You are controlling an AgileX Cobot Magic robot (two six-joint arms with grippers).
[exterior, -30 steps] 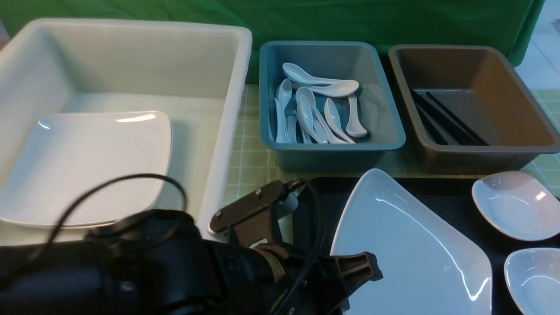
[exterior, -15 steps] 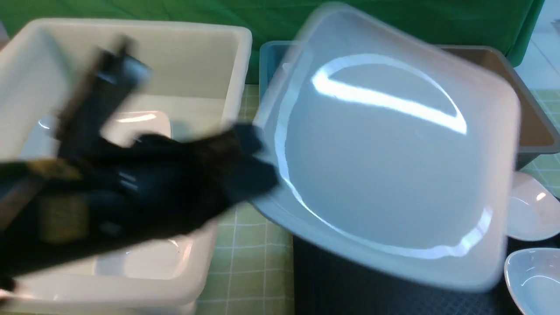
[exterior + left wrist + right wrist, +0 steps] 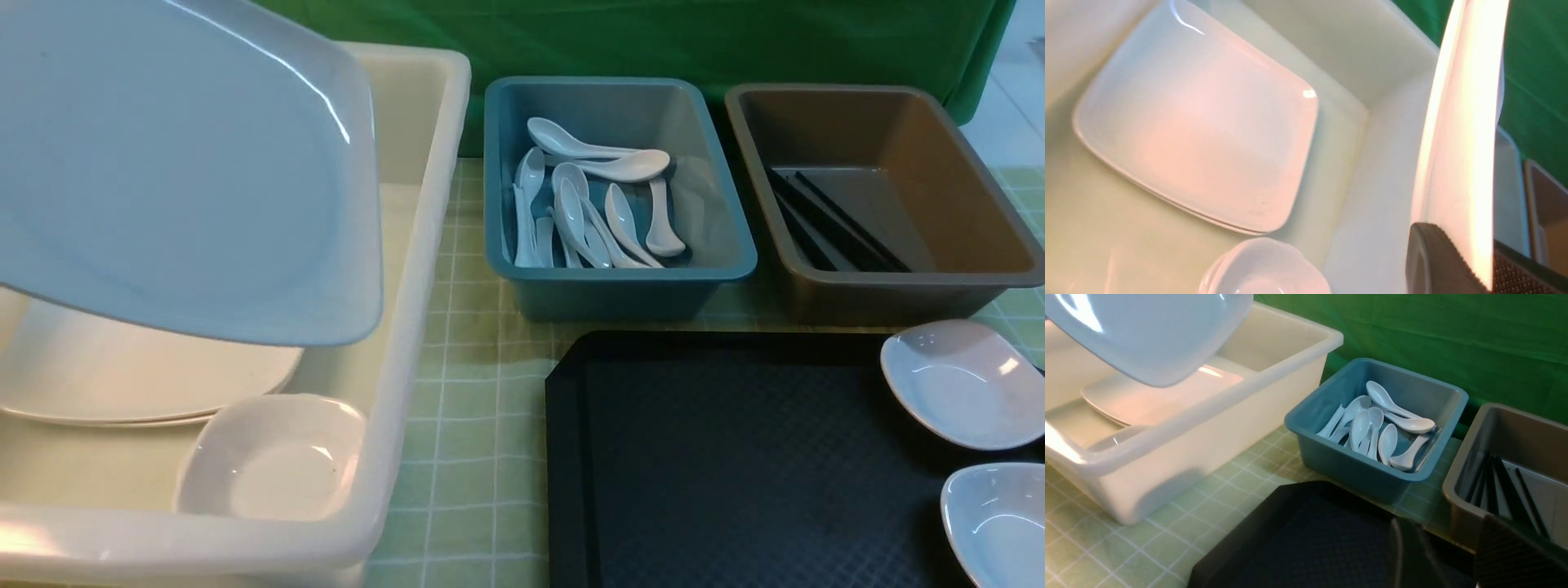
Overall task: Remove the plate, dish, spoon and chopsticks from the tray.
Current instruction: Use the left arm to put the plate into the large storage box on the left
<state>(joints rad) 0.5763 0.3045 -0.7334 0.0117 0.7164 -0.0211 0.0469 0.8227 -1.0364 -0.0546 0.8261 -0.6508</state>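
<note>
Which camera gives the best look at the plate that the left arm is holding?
The front view: most of the face of the plate shows, tilted above the white tub. The right wrist view catches only one corner over the tub. The left wrist view has it edge-on, clamped in the left gripper.

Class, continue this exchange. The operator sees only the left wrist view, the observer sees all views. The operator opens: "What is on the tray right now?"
Observer: Two small white dishes sit at the right side of the black tray; the part in view holds nothing else.
Operator: What does the blue bin hold?
Observer: A pile of white soup spoons lies in the blue bin.
Operator: And the brown bin?
Observer: Black chopsticks lie along the floor of the brown bin.
</note>
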